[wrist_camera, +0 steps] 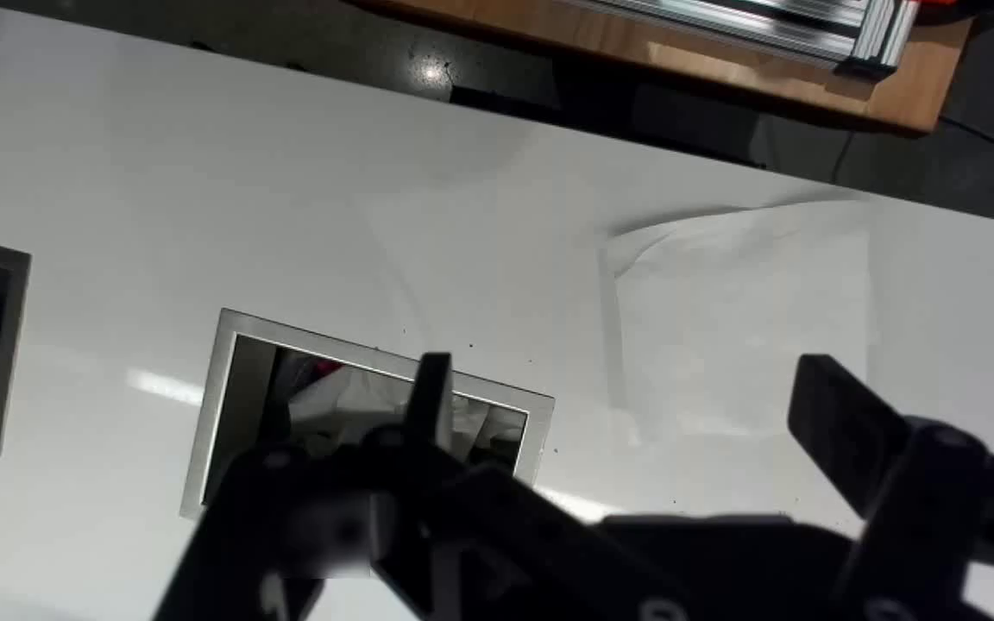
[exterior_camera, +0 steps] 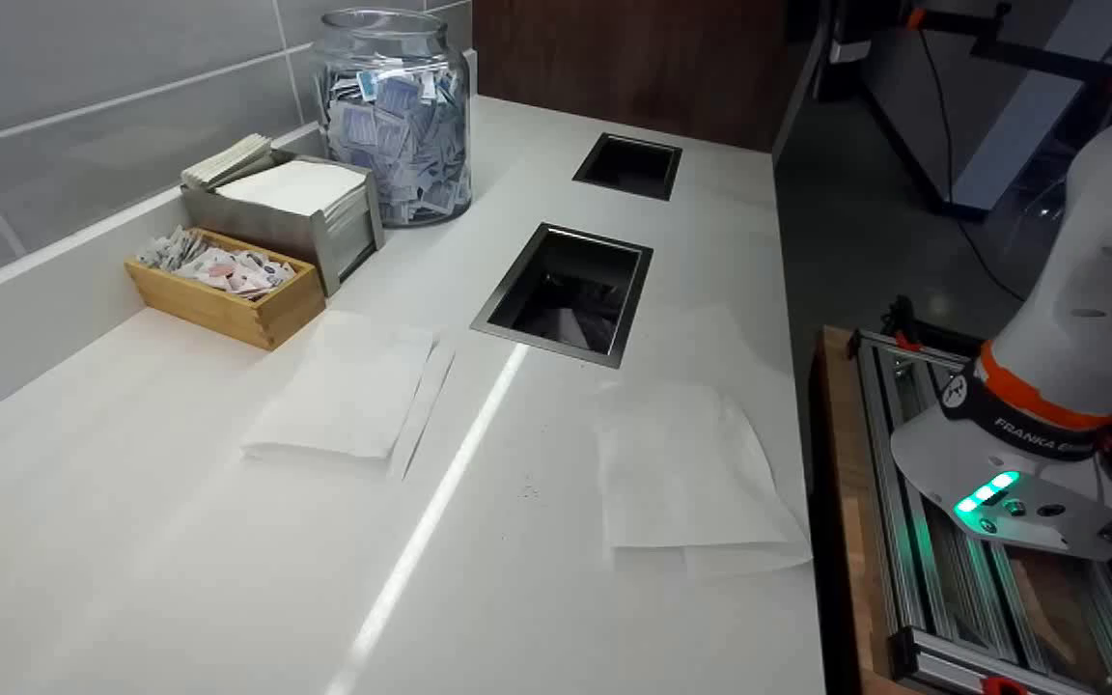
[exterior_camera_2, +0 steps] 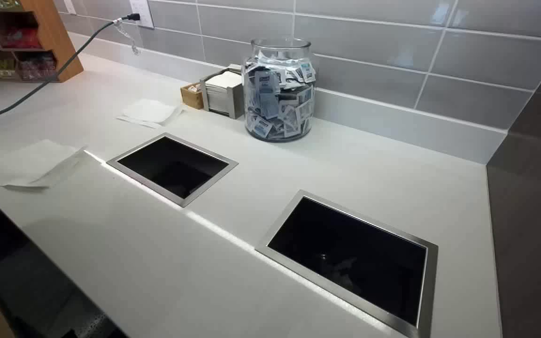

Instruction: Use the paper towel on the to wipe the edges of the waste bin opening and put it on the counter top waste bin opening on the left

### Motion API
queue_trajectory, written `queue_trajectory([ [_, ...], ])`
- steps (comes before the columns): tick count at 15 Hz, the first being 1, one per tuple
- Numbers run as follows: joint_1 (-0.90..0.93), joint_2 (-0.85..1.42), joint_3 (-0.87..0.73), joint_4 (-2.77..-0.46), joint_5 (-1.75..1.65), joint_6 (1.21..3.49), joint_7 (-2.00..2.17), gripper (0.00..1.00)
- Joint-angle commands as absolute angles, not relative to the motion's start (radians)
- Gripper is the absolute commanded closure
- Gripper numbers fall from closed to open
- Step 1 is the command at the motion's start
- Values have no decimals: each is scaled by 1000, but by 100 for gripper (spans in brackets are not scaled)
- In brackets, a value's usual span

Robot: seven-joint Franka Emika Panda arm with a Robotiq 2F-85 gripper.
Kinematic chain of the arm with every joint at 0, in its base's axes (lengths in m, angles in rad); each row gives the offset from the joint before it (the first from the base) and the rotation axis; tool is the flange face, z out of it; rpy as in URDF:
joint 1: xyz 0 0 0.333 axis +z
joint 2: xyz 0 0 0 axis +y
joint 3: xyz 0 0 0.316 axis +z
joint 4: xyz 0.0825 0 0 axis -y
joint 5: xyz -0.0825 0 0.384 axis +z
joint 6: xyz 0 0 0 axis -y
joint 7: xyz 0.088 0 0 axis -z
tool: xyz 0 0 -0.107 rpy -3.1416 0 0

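A white folded paper towel [exterior_camera: 691, 463] lies on the counter near its edge, also in an exterior view [exterior_camera_2: 31, 162] and the wrist view [wrist_camera: 747, 302]. A second white paper towel [exterior_camera: 348, 386] lies nearer the wall, also in an exterior view [exterior_camera_2: 150, 111]. A metal-rimmed waste bin opening [exterior_camera: 544, 346] is beside the towels; it also shows in an exterior view [exterior_camera_2: 209, 183] and the wrist view [wrist_camera: 216, 388]. Another opening [exterior_camera: 619, 191] is farther along the counter. My gripper [wrist_camera: 626, 366] is open and empty above the counter, its left finger overlapping the nearer opening. Exterior views do not show it.
A glass jar of packets [exterior_camera: 397, 125], a napkin holder [exterior_camera: 315, 222] and a wooden packet box [exterior_camera: 266, 314] stand along the wall. Small dark crumbs [exterior_camera: 529, 492] lie between the towels. The robot base [exterior_camera: 1010, 483] stands beyond the counter edge. A cable [exterior_camera_2: 59, 70] crosses the counter.
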State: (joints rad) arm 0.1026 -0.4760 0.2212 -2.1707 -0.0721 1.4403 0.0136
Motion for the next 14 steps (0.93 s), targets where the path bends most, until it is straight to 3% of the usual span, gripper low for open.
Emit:
queue_trajectory([
  [1, 126, -472, 203, -2168, -79, 1437, 23, 0],
  [14, 119, -443, 198, -2231, -57, 1448, 53, 0],
])
